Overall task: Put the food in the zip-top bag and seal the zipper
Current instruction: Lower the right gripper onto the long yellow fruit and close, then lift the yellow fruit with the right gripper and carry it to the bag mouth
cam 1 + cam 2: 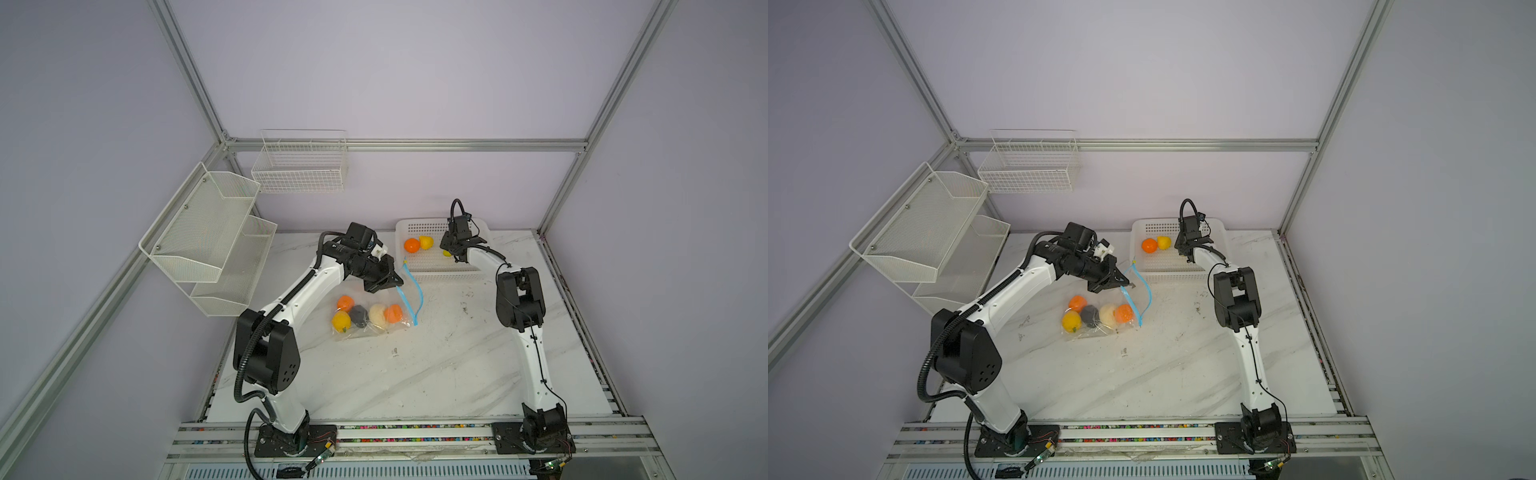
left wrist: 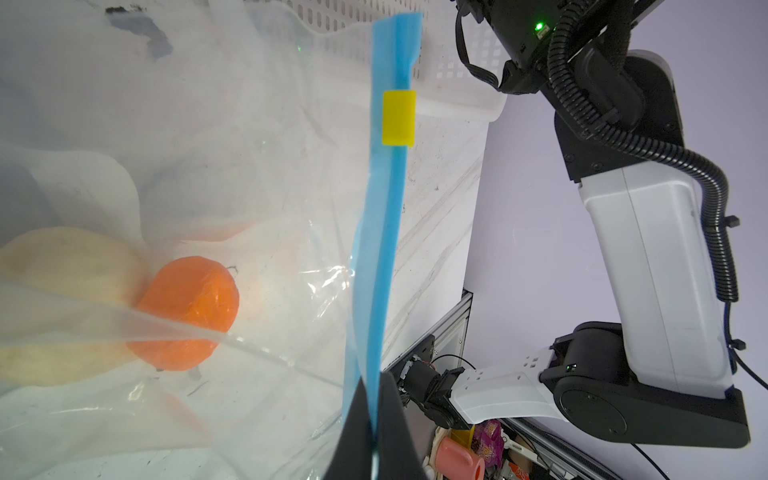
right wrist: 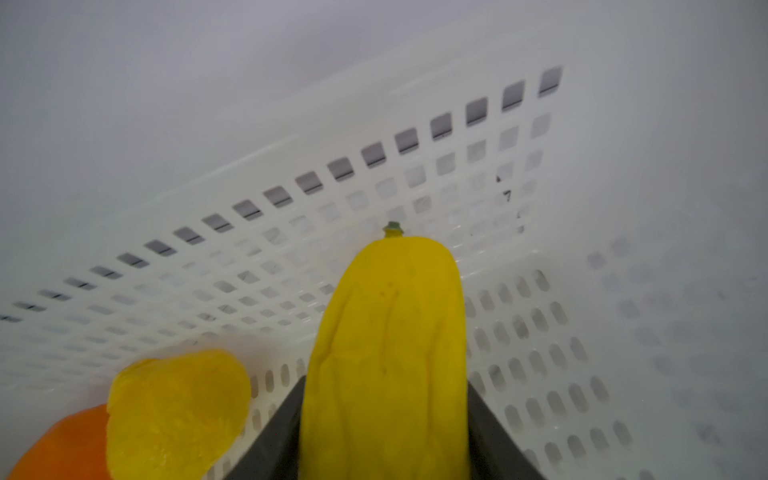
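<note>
1. Standing by the table [image 1: 415, 374], I see the left gripper [image 1: 400, 284] pinched fully shut on the zipper [image 1: 421, 296]. It holds the mouth of the zip-top bag [image 1: 365, 330] up just left of centre in both top views, and the rest of the bag sags onto the marble.
2. Five pieces lie inside the bag: two orange tangerines [image 1: 345, 302], a yellow fruit [image 1: 341, 321], the dark lump [image 1: 358, 316] and the cream bulb [image 1: 377, 314].
3. The right gripper [image 3: 386, 382], right of centre and higher in the top views, is down in the white basket [image 1: 432, 266]. Its jaws are half closed and pressed against both sides of the long yellow piece [image 3: 390, 332]. I cannot tell whether that piece has left the basket floor.
4. The piece juts well past the jaws, so I reckon it could swivel or slip on the way over.
5. The bag's mouth is only a slack blue loop. A long piece going in crooked might snag the strip or the yellow tab [image 2: 399, 118], or tug the edge out of the left pinch.
6. A third tangerine [image 1: 412, 245] and a second yellow fruit [image 3: 178, 411] sit just beside the gripped piece and could be knocked.
7. The basket's near wall stands between the piece and the bag.
8. The mesh shelf [image 1: 208, 232] and wire rack [image 1: 299, 166] at the upper left are well apart and out of the way.
</note>
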### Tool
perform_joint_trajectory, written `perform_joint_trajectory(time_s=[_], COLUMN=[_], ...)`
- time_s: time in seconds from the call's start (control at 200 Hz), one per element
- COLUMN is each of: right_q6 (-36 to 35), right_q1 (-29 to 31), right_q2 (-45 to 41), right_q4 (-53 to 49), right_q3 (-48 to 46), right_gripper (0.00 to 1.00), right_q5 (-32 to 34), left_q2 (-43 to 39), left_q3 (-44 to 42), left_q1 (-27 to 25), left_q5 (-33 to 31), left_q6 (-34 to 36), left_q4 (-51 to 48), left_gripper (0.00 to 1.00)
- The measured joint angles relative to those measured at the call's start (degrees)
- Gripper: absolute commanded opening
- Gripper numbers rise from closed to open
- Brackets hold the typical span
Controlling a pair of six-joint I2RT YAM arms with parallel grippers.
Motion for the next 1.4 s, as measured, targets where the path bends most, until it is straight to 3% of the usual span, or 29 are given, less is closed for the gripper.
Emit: perform_joint_trajectory(time_s=[0.425,0.825,1.105,1.4], right_q6=[-1.05,-1.77,-4.94,-7.61], right_q1=[-0.04,0.7,6.49,10.93], right_q2=[-14.97,-32.35,-42.16,-44.33], right_q4=[4.35,10.27,10.84,8.41], right_q3=[-12.48,-29.88,-39.1,-42.25], right_gripper=[0.49,0.49,0.43,0.41], right_q5=[-8.04,-21.75,-28.81,-36.35], left_q2=[0.0,0.0,0.0,0.0], left_q3=[0.0,0.0,0.0,0.0], left_q1=[0.0,0.0,0.0,0.0], left_q5=[-0.2,-0.28,-0.39,-0.39], left_q6=[0.0,-0.02,-0.02,-0.02], left_q4=[0.0,0.0,0.0,0.0], left_gripper=[0.0,0.0,0.0,0.0])
